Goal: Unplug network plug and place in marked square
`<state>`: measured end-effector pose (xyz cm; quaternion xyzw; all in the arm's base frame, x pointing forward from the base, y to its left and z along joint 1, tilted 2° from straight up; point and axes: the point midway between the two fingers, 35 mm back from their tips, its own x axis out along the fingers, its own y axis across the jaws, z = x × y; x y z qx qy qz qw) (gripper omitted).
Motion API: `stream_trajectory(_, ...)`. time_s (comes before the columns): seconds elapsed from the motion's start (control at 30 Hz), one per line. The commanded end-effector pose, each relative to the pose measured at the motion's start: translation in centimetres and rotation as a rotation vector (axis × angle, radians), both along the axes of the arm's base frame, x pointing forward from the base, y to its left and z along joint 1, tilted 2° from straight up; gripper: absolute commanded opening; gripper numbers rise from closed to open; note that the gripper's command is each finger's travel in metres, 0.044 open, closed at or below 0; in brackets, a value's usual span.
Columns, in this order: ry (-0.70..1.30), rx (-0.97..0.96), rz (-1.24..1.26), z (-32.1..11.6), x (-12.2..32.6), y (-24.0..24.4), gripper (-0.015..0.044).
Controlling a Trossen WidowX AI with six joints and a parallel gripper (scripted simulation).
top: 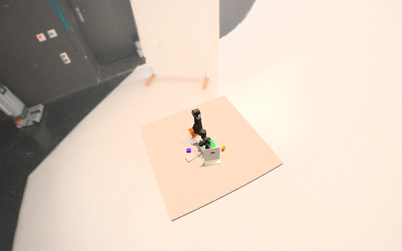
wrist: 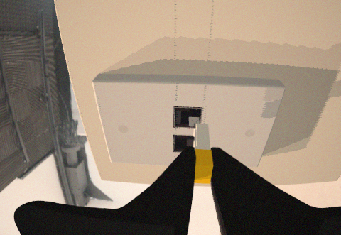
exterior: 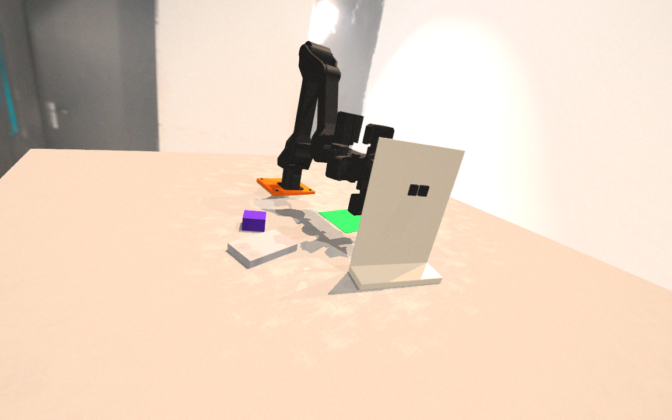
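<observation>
My gripper (wrist: 201,155) (top: 208,146) is shut on the plug's yellow rear part, on the arm's side of the upright panel (top: 211,156) (exterior: 406,230). The plug (wrist: 203,165) points at the panel's pale faceplate (wrist: 142,104). Its pale front body shows in full ahead of my fingertips and its tip overlaps the upper socket in the wrist view. The upper socket (wrist: 181,114) and the lower socket (wrist: 180,143) both show dark openings. The thin tab is hard to make out. The green marked square (top: 212,143) (exterior: 339,220) lies on the table behind the panel; the panel and gripper partly hide it in the exterior view.
A purple block (top: 188,150) (exterior: 254,221) and a flat pale slab (top: 190,159) (exterior: 262,247) lie to the left of the panel. A small orange block (top: 223,148) lies right of the green square. The arm's orange base (top: 192,132) (exterior: 270,188) is farther back.
</observation>
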<state>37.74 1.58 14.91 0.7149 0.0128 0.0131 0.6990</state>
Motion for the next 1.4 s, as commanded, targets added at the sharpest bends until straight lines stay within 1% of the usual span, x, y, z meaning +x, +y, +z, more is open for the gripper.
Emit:
stream_trajectory(0.0,-0.008,0.005,-0.005,0.3,-0.4,0.1,0.0)
stream_trajectory(1.37,-0.005,0.006,-0.005,0.2,-2.9,1.1,0.0)
